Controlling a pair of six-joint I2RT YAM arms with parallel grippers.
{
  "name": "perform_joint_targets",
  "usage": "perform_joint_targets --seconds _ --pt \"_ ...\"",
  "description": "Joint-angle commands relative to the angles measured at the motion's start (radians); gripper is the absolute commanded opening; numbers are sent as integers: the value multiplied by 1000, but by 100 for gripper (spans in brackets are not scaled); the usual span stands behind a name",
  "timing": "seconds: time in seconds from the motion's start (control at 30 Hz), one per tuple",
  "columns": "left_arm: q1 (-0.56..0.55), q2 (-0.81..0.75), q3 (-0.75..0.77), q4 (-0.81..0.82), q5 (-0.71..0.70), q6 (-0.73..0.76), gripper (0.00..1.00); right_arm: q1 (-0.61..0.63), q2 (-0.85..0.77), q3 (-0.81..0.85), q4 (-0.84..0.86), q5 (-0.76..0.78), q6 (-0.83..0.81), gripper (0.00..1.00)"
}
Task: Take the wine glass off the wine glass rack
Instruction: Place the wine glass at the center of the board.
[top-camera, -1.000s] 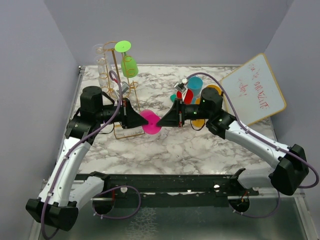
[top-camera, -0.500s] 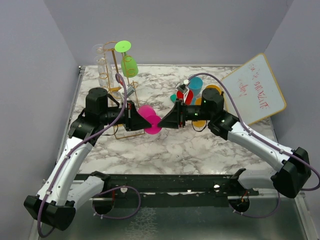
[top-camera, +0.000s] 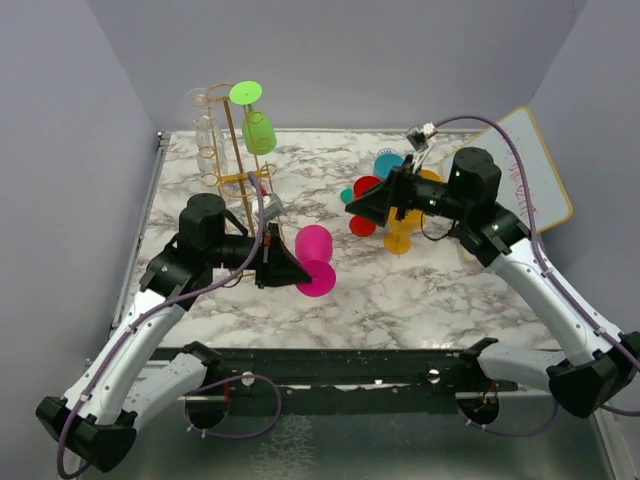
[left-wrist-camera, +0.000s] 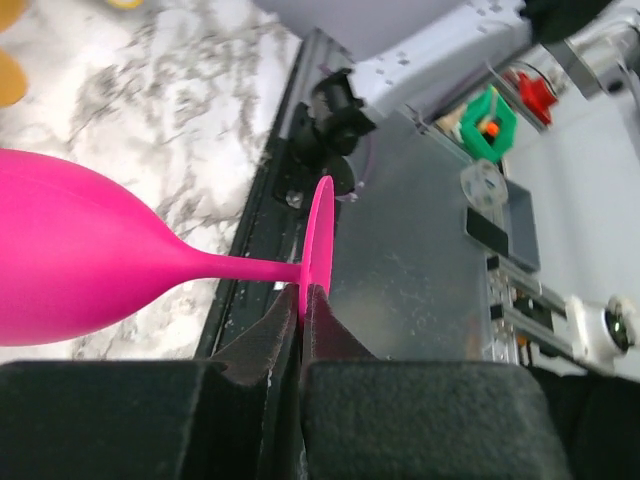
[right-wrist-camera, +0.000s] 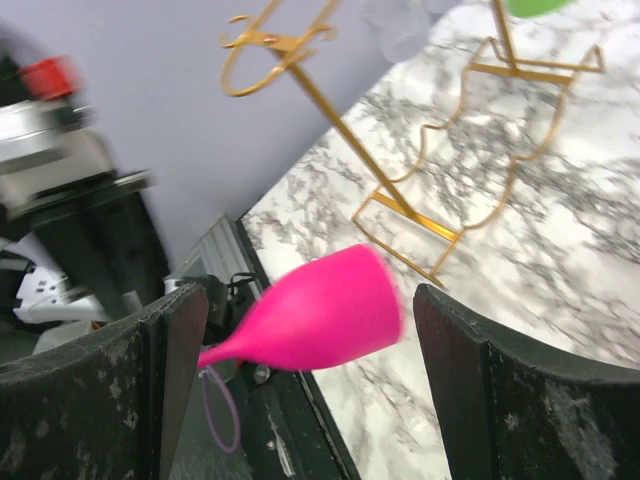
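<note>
Step in hand: carry-away after unhooking; the pink wine glass (top-camera: 313, 258) is off the wine glass rack (top-camera: 240, 182) and sits in front of and to the right of the rack's base, near it but apart; left gripper (top-camera: 283, 268) is clamped tight on the rim of the glass foot, left wrist view shows both fingers pinched on the thin disc with stem and bowl sticking out sideways; the glass is tilted over the marble table (top-camera: 400, 290), bowl lower than foot; looks lifted, but contact with the top cannot be told from these views; right gripper (top-camera: 350, 205) has jaws spread wide, holds nothing and stands well apart from the pink glass, over by the cluster of coloured glasses (top-camera: 385, 190) on the right; right wrist view sees the pink glass between its fingers but far off, no contact; a green glass (top-camera: 258, 132) and clear glasses (top-camera: 205, 130) hang on the rack, so only the pink one is free; judgement: removal itself looks done and what is left is passing the glass to the right gripper; next move calls for the right gripper to close on the bowl, then the left to let go of the foot; risk: an edge pinch on a thin disc with the bowl hanging out to the side, so the glass may pivot or slip if swung fast.
</note>
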Motion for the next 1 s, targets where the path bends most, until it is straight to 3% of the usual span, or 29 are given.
perform_joint_targets --seconds 0.0,0.1,0.27,0.57,0.8,0.97 --pt "-79 -45 -2 150 89 64 0 -128 85 -42 -4 -224 80 90" --pt "-129 -10 11 151 98 132 0 -131 112 -95 133 -401 146 90" --pt "-212 -38 -25 185 45 274 0 -131 82 -193 332 -498 243 90" --pt "-279 -41 -83 251 52 399 0 -131 84 -219 414 -629 300 89" --pt "-288 -48 -122 269 69 449 0 -141 97 -246 535 -657 422 67" --pt "-288 -99 -149 270 38 490 0 -148 103 -260 589 -693 481 58"
